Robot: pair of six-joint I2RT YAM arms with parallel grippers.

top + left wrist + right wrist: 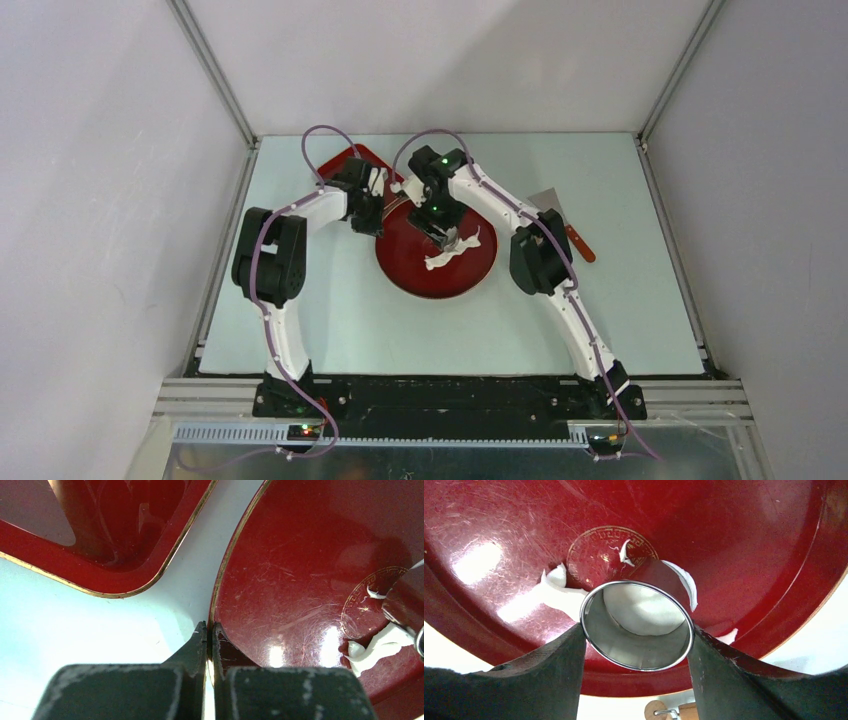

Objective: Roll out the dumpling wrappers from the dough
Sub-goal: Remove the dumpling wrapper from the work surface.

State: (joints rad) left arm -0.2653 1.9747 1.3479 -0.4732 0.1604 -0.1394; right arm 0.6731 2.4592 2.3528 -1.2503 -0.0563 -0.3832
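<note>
2 pincers busy: R pincer (636,630) clamps ring cutter (634,656) at plate (749,555) centre, wrapper (639,611) straight below inside it, R arm nearest; L pincer (209,630) closed, pinching plate's rim.

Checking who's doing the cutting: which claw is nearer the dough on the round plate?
Right. The right claw holds a metal ring right over the dough; the left claw pinches the plate rim, off to the dough's side.
</note>
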